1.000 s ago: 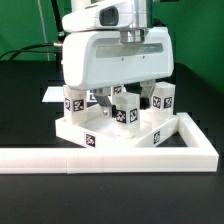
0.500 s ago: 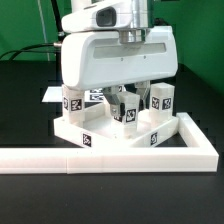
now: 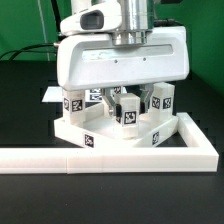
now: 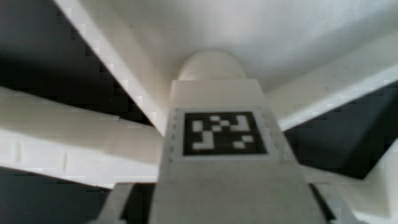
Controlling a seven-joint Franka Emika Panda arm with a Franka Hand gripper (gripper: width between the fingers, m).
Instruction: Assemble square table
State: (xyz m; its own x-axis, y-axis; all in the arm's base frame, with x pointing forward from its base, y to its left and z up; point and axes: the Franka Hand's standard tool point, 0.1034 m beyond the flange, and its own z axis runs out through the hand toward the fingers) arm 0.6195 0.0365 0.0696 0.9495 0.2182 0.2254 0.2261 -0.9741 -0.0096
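Note:
The white square tabletop (image 3: 108, 136) lies on the black table with its raised rim up. Four short white legs with tags stand on it: one at the exterior view's left (image 3: 73, 100), one at the right (image 3: 163, 97), one in the middle (image 3: 126, 112), one at the back behind my gripper. My gripper (image 3: 125, 103) hangs straight down over the middle leg, its fingers closed against that leg's sides. In the wrist view the same leg (image 4: 217, 110) fills the centre with its tag (image 4: 222, 133) facing the camera, and my gripper (image 4: 217, 208) is shut on it. The fingertips are mostly hidden by the middle leg.
A long white L-shaped rail (image 3: 100, 157) runs along the front of the tabletop and turns up its right side (image 3: 196, 137). A flat white corner, probably the marker board (image 3: 50, 93), shows behind at the left. A green backdrop stands behind.
The fingers have closed in from wide open onto the middle leg. The hand has not shifted sideways. Tabletop and other legs have not moved.

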